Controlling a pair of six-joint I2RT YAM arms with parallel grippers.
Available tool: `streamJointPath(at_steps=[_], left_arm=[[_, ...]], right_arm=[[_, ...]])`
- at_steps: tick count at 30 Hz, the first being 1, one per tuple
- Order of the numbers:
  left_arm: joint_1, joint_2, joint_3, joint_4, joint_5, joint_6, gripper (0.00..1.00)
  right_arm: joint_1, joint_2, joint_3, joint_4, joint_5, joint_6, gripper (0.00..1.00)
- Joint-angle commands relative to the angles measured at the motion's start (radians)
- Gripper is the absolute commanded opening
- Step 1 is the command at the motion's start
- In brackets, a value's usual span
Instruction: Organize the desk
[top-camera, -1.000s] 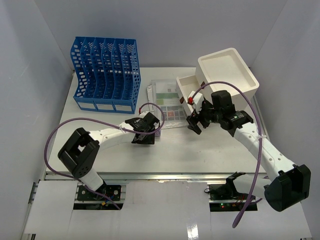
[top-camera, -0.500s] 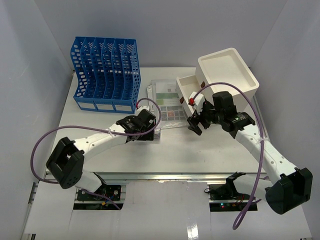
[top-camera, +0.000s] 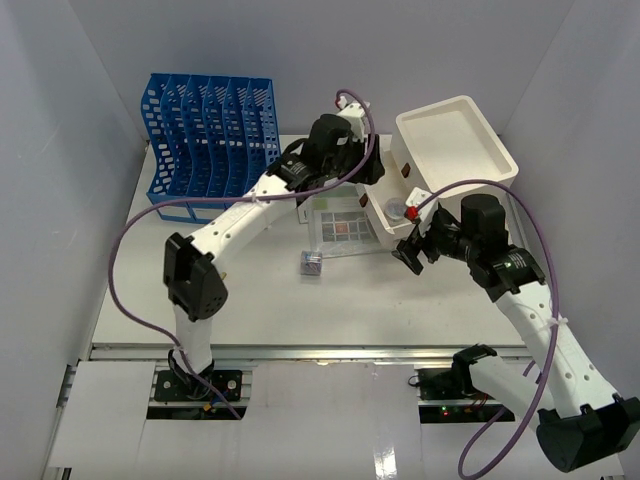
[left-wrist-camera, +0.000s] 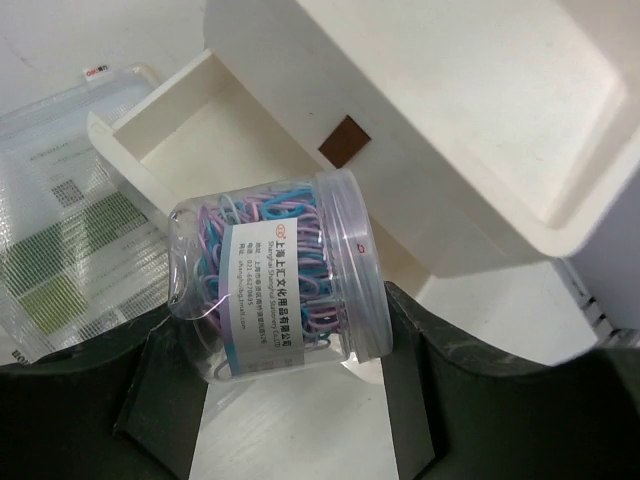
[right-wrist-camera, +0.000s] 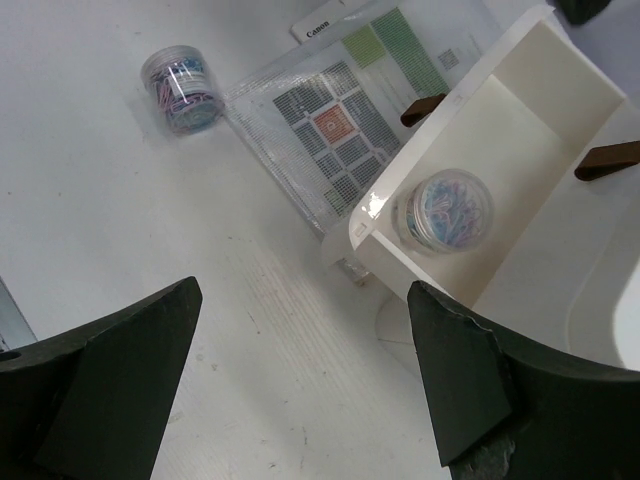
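Observation:
My left gripper (top-camera: 366, 172) is shut on a clear jar of blue and purple paper clips (left-wrist-camera: 275, 275) and holds it on its side above the open cream drawer (left-wrist-camera: 195, 140) of the cabinet (top-camera: 455, 150). A second jar (top-camera: 397, 208) stands in the drawer's front; it also shows in the right wrist view (right-wrist-camera: 445, 210). A third jar (top-camera: 312, 264) lies on the white desk (top-camera: 250, 300), as the right wrist view (right-wrist-camera: 183, 88) also shows. My right gripper (top-camera: 412, 250) is open and empty, just in front of the drawer (right-wrist-camera: 500, 120).
A clear plastic pouch of printed sheets (top-camera: 340, 225) lies flat beside the drawer and also shows in the right wrist view (right-wrist-camera: 340, 130). A blue slotted file rack (top-camera: 210, 150) stands at the back left. A metal rail (top-camera: 320, 352) runs along the front edge.

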Motion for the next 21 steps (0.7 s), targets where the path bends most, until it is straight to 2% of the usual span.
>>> streamJointPath(at_steps=[1,3,6,10,14,19,21], left_arm=[[0.032,0.202,0.249,-0.029,0.115,0.127,0.26],[0.034,0.290,0.358,-0.034,0.106,0.137,0.27],[0.037,0.358,0.426,-0.032,0.075,0.142,0.41],[0.037,0.376,0.421,-0.032,0.069,0.127,0.77],[0.037,0.357,0.417,-0.028,0.060,0.120,0.97],[0.038,0.290,0.387,-0.035,0.059,0.122,0.98],[0.042,0.241,0.304,-0.036,0.036,0.118,0.98]], right_arm=[[-0.022,-0.047,-0.007,-0.002,-0.036,-0.030,0.90],[-0.027,-0.053,-0.012,-0.004,-0.038,-0.029,0.90],[-0.036,-0.064,-0.021,-0.008,-0.042,-0.028,0.90],[-0.043,-0.066,-0.036,-0.009,-0.045,-0.030,0.90],[-0.045,-0.038,-0.038,-0.016,-0.066,-0.033,0.90],[-0.044,-0.008,-0.045,-0.048,-0.142,-0.066,0.90],[-0.045,0.012,-0.034,-0.084,-0.206,-0.123,0.90]])
